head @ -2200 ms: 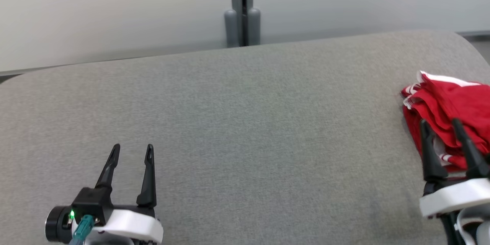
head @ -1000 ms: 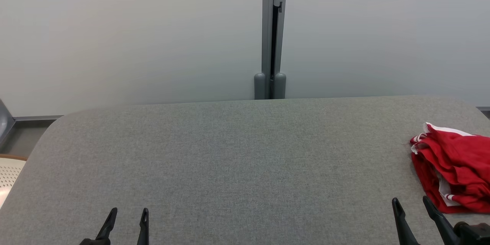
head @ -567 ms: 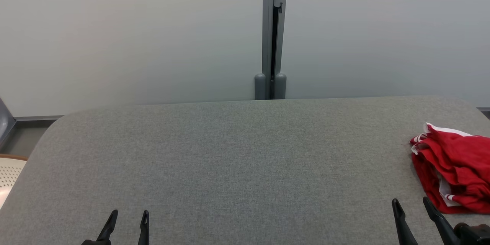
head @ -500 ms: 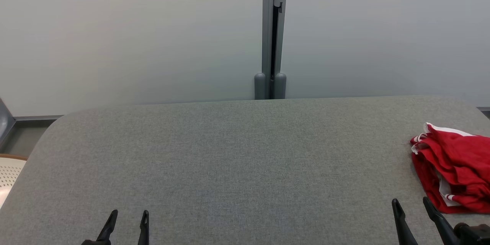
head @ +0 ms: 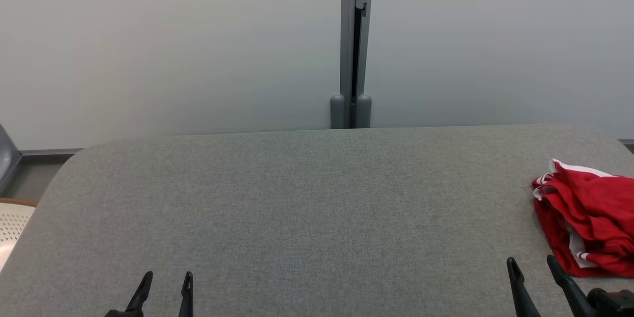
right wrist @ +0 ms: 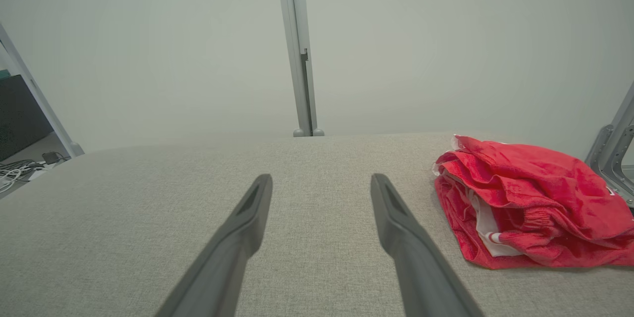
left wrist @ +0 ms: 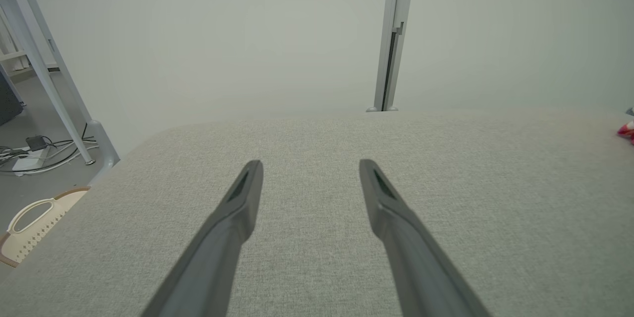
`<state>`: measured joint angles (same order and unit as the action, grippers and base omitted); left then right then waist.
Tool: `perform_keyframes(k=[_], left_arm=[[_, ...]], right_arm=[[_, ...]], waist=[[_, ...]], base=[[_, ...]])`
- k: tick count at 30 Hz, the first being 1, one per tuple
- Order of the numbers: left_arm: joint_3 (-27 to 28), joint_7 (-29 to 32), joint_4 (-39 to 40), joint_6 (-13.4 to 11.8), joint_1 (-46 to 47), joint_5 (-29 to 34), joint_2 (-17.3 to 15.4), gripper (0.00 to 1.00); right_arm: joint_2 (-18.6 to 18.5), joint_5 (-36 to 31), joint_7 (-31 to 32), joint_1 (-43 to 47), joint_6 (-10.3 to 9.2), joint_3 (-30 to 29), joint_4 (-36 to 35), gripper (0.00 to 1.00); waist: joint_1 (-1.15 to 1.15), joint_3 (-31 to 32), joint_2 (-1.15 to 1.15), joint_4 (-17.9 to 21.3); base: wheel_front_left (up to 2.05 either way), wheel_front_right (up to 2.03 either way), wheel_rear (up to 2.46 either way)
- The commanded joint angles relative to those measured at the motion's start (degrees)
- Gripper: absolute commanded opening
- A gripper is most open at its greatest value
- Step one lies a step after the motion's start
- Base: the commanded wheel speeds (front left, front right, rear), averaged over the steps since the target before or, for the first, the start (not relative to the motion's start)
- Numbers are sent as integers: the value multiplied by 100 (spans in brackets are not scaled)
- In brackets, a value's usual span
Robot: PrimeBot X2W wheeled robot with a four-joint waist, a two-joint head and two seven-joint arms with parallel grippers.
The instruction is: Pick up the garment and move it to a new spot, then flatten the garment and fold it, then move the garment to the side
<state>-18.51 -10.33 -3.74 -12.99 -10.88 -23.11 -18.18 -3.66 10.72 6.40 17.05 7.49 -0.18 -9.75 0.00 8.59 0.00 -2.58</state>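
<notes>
Frankly, the hardest thing to read from here is the garment [head: 592, 208]: one red piece with white trim, bunched in folds at the far right of the bench [head: 307, 198]. Its right side is cut off by the edge of the head view, so I can't tell what kind of clothing it is. On the left wrist camera it is no more than a red sliver at the right border. I count two tools, with four dark fingers [left wrist: 233, 218] between them. The left tool [head: 168, 277] shows just its finger ends at the bottom left, its body below the frame; the fingers are spread apart with nothing between them, over bare grey fabric. The right tool [head: 531, 261], at the bottom right, is likewise parted and empty, near the garment's nearest corner but not touching it. Behind the bench stand two pale wall panels [head: 173, 44] joined by one grey post [head: 351, 44]. One cream perforated object [head: 11, 225] is clipped by the left edge; I can't make out what it is.
</notes>
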Motion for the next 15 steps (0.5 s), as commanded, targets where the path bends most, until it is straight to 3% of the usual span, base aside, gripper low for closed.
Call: perform_keyframes(k=[1,9,10,15], left_arm=[[-2,-19,-14,2,95,-16,-9,100],[-67,-31,-36,51,153,-55,3,100],[-80,-38,-34,72,172,-61,5,0],[-79,12,-162,101,-6,-214,161,0]], right_arm=[[-2,24,17,33,-1,-17,-19,100],[-4,50,50,10,-1,8,-44,100],[-5,52,53,10,-1,3,-50,0],[49,217,36,-1,0,45,175,0]], waist=[[0,6,0,-6],[0,-8,0,-20],[0,-14,0,-25],[0,-24,0,-19]], base=[[0,0,0],[0,0,0],[0,0,0],[0,0,0]])
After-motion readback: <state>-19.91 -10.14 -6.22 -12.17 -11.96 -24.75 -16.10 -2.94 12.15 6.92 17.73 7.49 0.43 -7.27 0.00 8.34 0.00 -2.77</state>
